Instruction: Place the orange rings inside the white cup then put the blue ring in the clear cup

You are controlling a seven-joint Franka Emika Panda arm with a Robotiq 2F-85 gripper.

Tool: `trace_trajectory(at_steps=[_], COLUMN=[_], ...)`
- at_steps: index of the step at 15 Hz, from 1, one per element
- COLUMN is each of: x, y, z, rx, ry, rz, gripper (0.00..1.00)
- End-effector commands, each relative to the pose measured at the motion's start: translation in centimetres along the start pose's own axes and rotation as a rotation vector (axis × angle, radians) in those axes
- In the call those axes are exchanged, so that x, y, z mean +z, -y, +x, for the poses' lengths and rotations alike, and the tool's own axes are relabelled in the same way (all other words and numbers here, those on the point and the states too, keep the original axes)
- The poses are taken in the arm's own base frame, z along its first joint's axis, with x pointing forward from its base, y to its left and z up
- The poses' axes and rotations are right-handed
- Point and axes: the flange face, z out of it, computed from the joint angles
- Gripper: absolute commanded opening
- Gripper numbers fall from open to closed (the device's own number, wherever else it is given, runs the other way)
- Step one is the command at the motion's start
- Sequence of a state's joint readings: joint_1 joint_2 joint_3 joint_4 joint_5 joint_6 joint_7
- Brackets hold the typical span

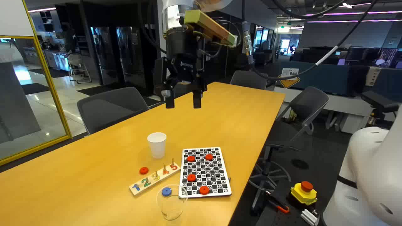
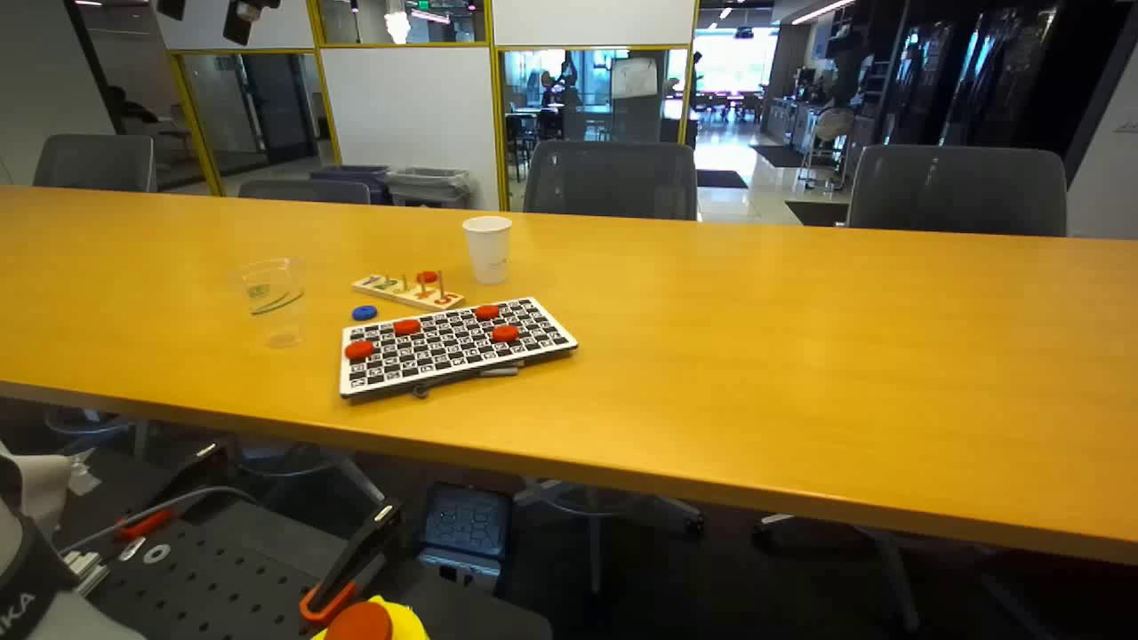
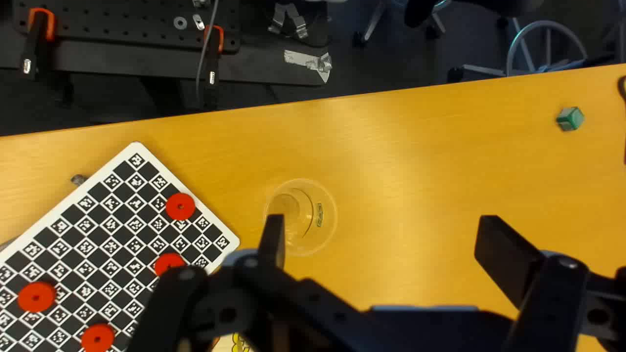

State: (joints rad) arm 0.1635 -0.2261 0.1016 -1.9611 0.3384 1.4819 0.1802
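Note:
Several orange rings lie on a checkered board, four in each exterior view (image 1: 191, 177) and four in the wrist view (image 3: 180, 206). Another orange ring (image 1: 143, 170) lies beside the number peg board. The white cup (image 1: 157, 146) stands upright, also in an exterior view (image 2: 489, 253). The blue ring (image 2: 364, 313) lies on the table between the clear cup (image 2: 276, 307) and the boards; it shows through the cup's rim (image 1: 166, 191). The clear cup stands upright, partly behind a finger in the wrist view (image 3: 305, 217). My gripper (image 1: 183, 103) is open and empty, high above the table (image 3: 379, 232).
The checkered board (image 1: 205, 171) lies near the table edge. The number peg board (image 1: 155, 179) with upright pegs lies beside it. A small green cube (image 3: 570, 119) sits on the table (image 2: 800, 356). Chairs (image 1: 111, 105) stand along the table.

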Motion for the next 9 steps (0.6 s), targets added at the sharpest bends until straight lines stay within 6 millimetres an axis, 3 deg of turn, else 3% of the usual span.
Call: trace_trajectory(at_steps=[1,9], x=[-0.20,-0.37], y=[0.06,0.11], z=[-0.02,-0.11], rx=[-0.001,-0.002], ry=[-0.002,-0.014], rz=[0.000,-0.005], gripper=[1.00,1.00])
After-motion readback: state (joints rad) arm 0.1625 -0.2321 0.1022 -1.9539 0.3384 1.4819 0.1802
